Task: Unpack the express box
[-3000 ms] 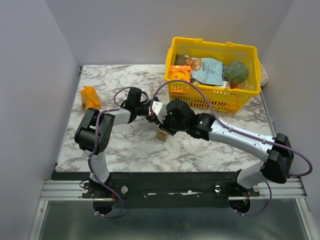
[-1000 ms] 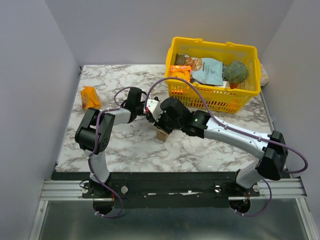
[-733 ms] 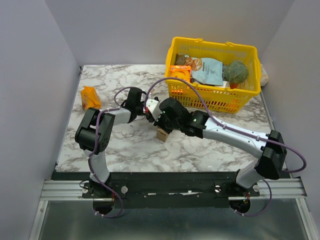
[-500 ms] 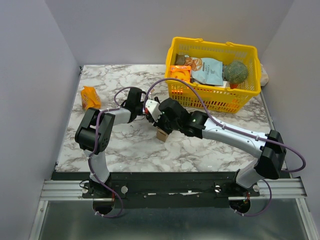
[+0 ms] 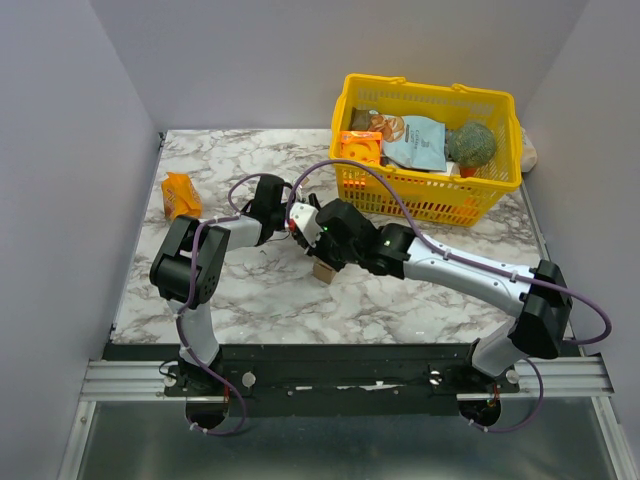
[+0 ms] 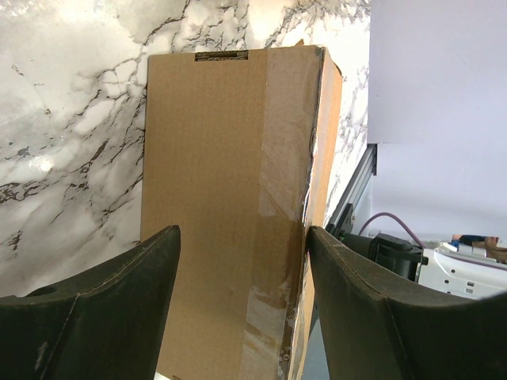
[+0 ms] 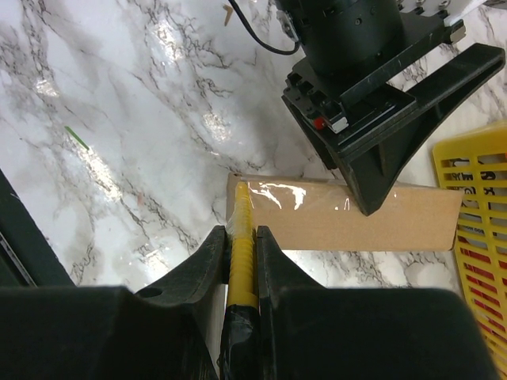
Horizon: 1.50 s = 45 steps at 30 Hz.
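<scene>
**Express box before one open pincer, tool applied by the other**

The left pincer (image 6: 242,237) stands wide at the express box (image 6: 230,142). The brown cardboard lies beyond the gap between its fingers (image 6: 103,309) and is wider than that gap. A strip of clear tape runs the length of the box, just inside the right-hand finger.

The right pincer (image 7: 241,236) is nearly closed, its jaws pinching a slim yellow tool (image 7: 241,261) that juts forward from between them. The tip of the tool touches the taped end of the box, at the corner farthest from the left pincer's fingers.

In the overhead view both pincers meet over the marble table top (image 5: 260,300). The box rests there, just on the near side of the right pincer and largely hidden beneath it.

A yellow mesh basket (image 5: 440,205) holding packaged goods stands beyond and to the right of the right pincer, near it but apart. An orange snack packet (image 5: 180,195) lies well apart to the left of the left pincer.
</scene>
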### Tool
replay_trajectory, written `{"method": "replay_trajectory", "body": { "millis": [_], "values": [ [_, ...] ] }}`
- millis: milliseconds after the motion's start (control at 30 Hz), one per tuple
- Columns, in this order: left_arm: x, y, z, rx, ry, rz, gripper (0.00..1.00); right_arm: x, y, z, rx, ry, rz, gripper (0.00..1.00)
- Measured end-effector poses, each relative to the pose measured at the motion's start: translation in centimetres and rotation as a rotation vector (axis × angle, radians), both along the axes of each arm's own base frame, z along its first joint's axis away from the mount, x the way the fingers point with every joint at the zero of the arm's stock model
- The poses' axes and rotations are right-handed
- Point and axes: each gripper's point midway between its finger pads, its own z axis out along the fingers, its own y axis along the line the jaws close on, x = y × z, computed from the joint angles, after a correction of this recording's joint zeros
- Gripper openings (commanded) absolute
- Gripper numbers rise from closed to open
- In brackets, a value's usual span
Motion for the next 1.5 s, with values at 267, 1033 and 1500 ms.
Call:
{"method": "replay_trajectory", "body": {
  "millis": [267, 1033, 1500],
  "values": [
    [0.0, 0.0, 0.0, 0.000, 0.000, 0.000, 0.73, 0.2, -0.2, -0.2, -0.010, -0.018, -0.015, 0.01],
    [1.5, 3.9, 7.7, -0.051, -0.207, 0.050, 0.68, 2.5, -11.0, 0.8, -0.094, -0.008, -0.305, 0.01],
    [-4.5, 6.6, 0.3, 0.237, -0.249, -0.112, 0.31, 11.0, -13.5, -6.0, -0.212, 0.054, -0.433, 0.00]
  ]
}}
